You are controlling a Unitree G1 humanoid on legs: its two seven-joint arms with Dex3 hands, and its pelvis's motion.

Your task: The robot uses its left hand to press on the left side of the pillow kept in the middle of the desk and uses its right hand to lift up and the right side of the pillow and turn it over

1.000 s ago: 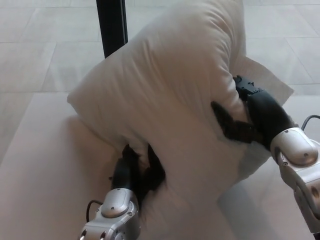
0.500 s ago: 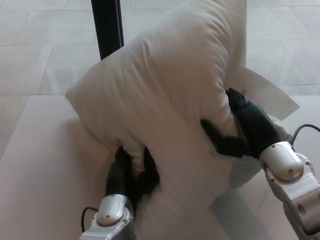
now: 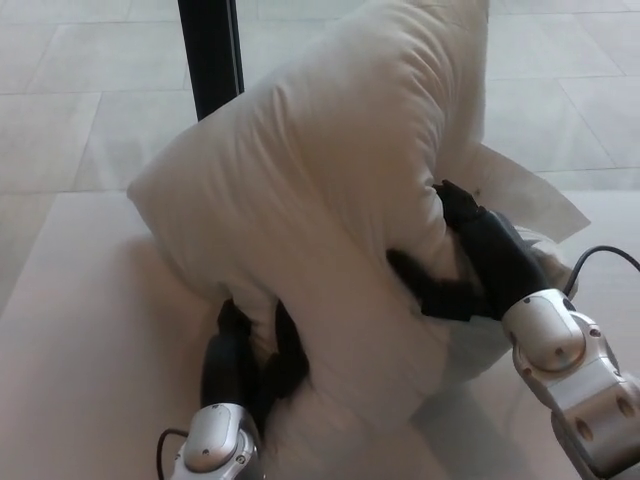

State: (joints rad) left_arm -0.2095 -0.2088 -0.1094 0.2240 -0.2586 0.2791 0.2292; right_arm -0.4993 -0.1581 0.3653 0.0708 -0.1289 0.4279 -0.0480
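Note:
A big white pillow (image 3: 320, 190) stands raised on the white desk (image 3: 70, 330), its right side lifted high and folded over toward the left. My left hand (image 3: 250, 355) presses into the pillow's lower near edge, with its black fingers sunk in the fabric. My right hand (image 3: 465, 265) grips the pillow's lifted right side, thumb across the near face and fingers behind it. The pillow's far side and underside are hidden.
A black post (image 3: 210, 55) rises behind the pillow at the back left. Pale tiled floor (image 3: 80, 60) lies beyond the desk's far edge. A flat white corner (image 3: 535, 190) of fabric sticks out to the right behind my right hand.
My right hand has carried the pillow's right side a little to the left. My left hand has slid slightly left and lower, still pressing the pillow.

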